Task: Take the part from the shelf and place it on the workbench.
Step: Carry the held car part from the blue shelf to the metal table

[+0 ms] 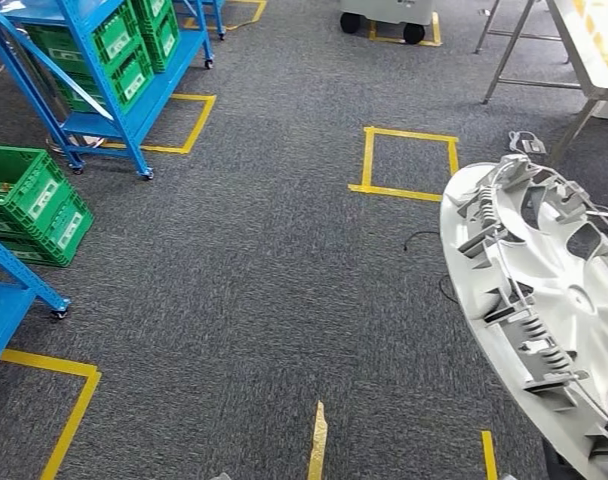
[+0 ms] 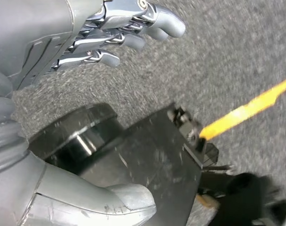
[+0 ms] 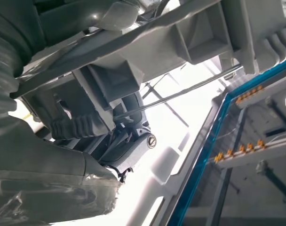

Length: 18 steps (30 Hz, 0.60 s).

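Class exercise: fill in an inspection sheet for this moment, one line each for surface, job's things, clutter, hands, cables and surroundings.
Surface: grey carpet floor marked with yellow tape squares.
Job's things: large grey wheel-cover part, ribbed back facing up, carried at the robot's right.
Clutter: green crates standing on the floor.
Hands: right hand grips the part; left hand holds nothing, fingers apart.
Cables: thin dark cable on the carpet; white bundle beside it.
Surroundings: blue shelf with green bins; metal table frame.
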Tool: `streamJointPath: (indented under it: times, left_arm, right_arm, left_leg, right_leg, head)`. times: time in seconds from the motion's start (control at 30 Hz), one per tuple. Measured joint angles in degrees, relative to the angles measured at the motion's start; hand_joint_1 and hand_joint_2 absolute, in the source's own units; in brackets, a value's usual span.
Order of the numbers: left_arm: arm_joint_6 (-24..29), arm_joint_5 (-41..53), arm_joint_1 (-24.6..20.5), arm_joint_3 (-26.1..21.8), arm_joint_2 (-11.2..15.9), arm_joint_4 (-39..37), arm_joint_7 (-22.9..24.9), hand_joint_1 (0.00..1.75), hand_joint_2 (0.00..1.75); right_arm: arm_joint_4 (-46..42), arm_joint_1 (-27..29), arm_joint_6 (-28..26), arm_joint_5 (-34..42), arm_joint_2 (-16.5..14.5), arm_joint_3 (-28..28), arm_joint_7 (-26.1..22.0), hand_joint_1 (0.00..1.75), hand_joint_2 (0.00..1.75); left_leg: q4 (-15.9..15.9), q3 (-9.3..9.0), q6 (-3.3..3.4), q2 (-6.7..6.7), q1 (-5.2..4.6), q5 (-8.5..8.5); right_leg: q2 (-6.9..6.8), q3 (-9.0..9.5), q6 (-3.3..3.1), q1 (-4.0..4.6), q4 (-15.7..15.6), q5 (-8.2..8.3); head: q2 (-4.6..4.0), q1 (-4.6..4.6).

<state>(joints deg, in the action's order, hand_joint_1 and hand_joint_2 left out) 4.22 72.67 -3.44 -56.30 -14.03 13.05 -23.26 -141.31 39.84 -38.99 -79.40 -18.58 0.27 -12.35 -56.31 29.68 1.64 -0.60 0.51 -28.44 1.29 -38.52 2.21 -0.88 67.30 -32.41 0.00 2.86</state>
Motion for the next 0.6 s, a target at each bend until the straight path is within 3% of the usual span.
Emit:
streamJointPath:
  times: [0.07,0.1,0.13,0.23,0.3,0.33,0.37,0.43,0.5,0.53,0.57,0.6]
  left_arm:
    - [0.0,0.0,0.2,0.0,0.1,0.0,0.2,0.0,1.75]
    - [0.0,0.0,0.2,0.0,0.1,0.0,0.2,0.0,1.75]
    - [0.0,0.0,0.1,0.0,0.1,0.0,0.3,0.0,1.75]
    - [0.0,0.0,0.1,0.0,0.1,0.0,0.4,0.0,1.75]
    - [0.0,0.0,0.1,0.0,0.1,0.0,0.4,0.0,1.75]
    - [0.0,0.0,0.1,0.0,0.1,0.0,0.4,0.0,1.75]
    - [0.0,0.0,0.0,-0.1,0.1,0.0,0.5,0.0,1.75]
    - [0.1,0.0,-0.1,-0.1,0.1,0.0,0.5,0.0,1.75]
    - [0.2,0.0,-0.1,-0.1,0.1,0.0,0.6,0.0,1.75]
    - [0.2,0.0,0.0,-0.1,0.1,0.0,0.6,0.0,1.75]
    - [0.2,0.0,0.1,-0.2,0.2,0.0,0.6,0.0,1.75]
    - [0.2,0.0,0.1,-0.2,0.2,0.0,0.7,0.0,1.75]
  right_arm:
    - [0.0,-0.1,0.0,-0.4,0.0,0.1,0.2,1.75,1.75]
    - [0.0,-0.1,0.0,-0.6,0.0,0.1,0.3,1.75,1.75]
    - [0.0,-0.1,0.0,-0.8,0.0,0.1,0.4,1.75,1.75]
    - [-0.2,-0.2,0.0,-1.2,0.0,0.5,0.7,1.75,1.75]
    - [-0.4,-0.3,0.0,-1.6,0.0,0.8,1.0,1.75,1.75]
    - [-0.5,-0.3,0.0,-1.7,0.0,0.9,1.0,1.75,1.75]
    - [-0.6,-0.3,0.0,-1.9,0.0,1.0,1.1,1.75,1.75]
    - [-0.9,-0.4,0.0,-2.4,0.0,1.2,1.4,1.75,1.75]
    - [-1.1,-0.6,0.0,-3.2,0.0,1.6,1.8,1.75,1.75]
    - [-1.1,-0.7,0.0,-3.8,0.0,1.7,2.1,1.75,1.75]
    - [-1.1,-0.8,0.0,-4.5,0.0,1.8,2.5,1.75,1.75]
    - [-1.1,-0.8,0.0,-5.3,0.0,1.9,2.9,1.75,1.75]
  left_leg:
    - [0.0,0.06,0.04,1.83,-0.04,-0.05]
    - [0.0,0.07,0.0,2.68,-0.05,-0.1]
    - [0.0,0.01,-0.1,3.41,-0.05,-0.17]
    - [-0.2,-0.4,-0.78,5.08,-0.28,-0.57]
    - [-0.3,-0.53,-1.37,5.95,-0.54,-0.71]
    - [-0.4,-0.61,-1.63,6.41,-0.55,-0.72]
    - [-0.5,-0.65,-1.94,6.46,-0.44,-0.89]
    - [-2.5,0.06,-2.46,4.52,-0.19,-2.69]
    - [-9.0,2.96,-2.64,1.84,-0.08,-6.36]
    - [-13.0,4.91,-2.6,1.34,-0.09,-7.95]
    - [-16.0,6.47,-2.51,1.12,-0.11,-8.68]
    - [-17.1,7.24,-2.35,1.03,-0.12,-8.26]
  right_leg:
    - [-0.89,-2.52,0.54,-0.09,6.0,-2.31]
    - [-1.09,-2.42,0.72,-0.12,6.3,-2.03]
    - [-1.42,-1.1,0.8,-0.16,4.4,-0.77]
    - [-4.27,5.7,0.49,0.02,-6.9,3.23]
    - [-4.92,7.19,-0.19,0.34,-9.6,3.48]
    - [-4.25,7.07,-0.64,0.4,-9.6,3.62]
    - [-3.72,6.98,-1.0,0.35,-9.6,3.72]
    - [-2.63,6.97,-1.77,0.21,-9.9,3.98]
    - [-1.52,7.0,-2.33,0.22,-9.9,4.14]
    - [-0.85,6.96,-2.49,0.33,-9.9,4.18]
    - [-0.11,6.94,-2.55,0.45,-9.9,4.19]
    - [0.66,6.95,-2.59,0.57,-9.9,4.2]
  head:
    - [0.0,0.02]
    - [0.0,0.02]
    - [0.0,0.02]
    - [0.0,-0.02]
    - [0.0,-0.15]
    - [0.0,-0.22]
    - [0.0,-0.23]
    - [0.0,-0.38]
    - [0.0,-0.62]
    - [0.0,-0.69]
    - [0.0,-0.71]
    - [0.0,-0.72]
